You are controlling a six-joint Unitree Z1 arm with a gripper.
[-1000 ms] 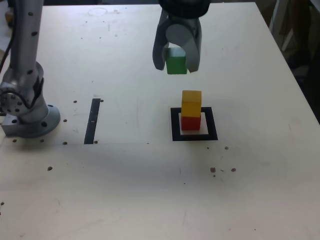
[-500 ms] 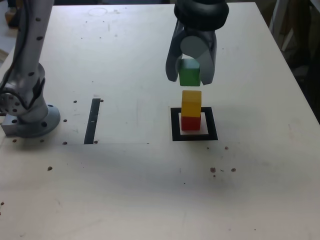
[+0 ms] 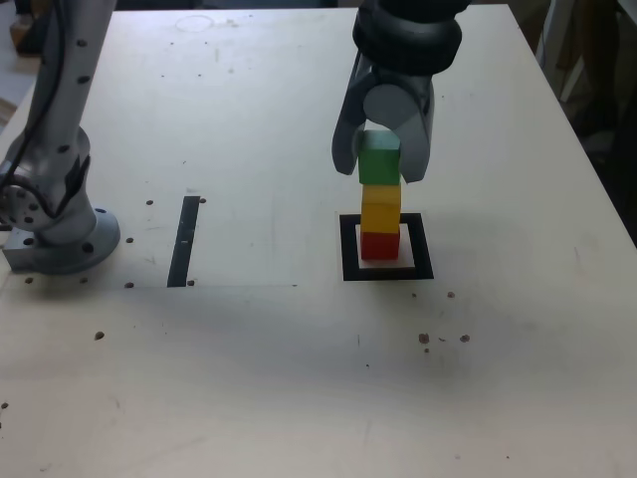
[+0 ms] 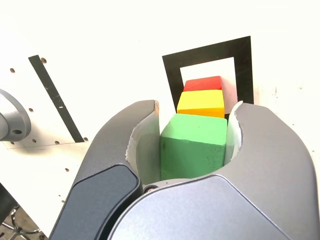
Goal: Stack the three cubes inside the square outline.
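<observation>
Three small solid-coloured cubes line up in one column on my screen: the matte red cube (image 3: 379, 245) sits at the bottom, the yellow cube (image 3: 380, 209) rests squarely on it, and the green cube (image 3: 378, 159) is held above, its underside not yet meeting the yellow one as far as I can judge from the exterior view. All three look the same size, with flat faces and crisp edges, and the green one shows faint speckling on its face in the wrist view (image 4: 194, 144). My grey gripper (image 3: 382, 167) has its two curved fingers (image 4: 260, 150) closed against opposite sides of the green cube, gripping it, with pale padding visible between finger and block. The red cube stands on the pale centre of the thick black square outline (image 3: 348, 249), which lies on the cream tabletop (image 3: 299, 378) toward the right edge as the exterior view shows it, roughly midway between the near and far edges. From the wrist view the outline's frame (image 4: 172, 75) surrounds the stack with pale margin showing on both sides. A narrow straight black strip (image 3: 185, 241) lies well apart from the outline, nearer the arm's grey round base (image 3: 60, 234) at the left edge in the exterior view.
</observation>
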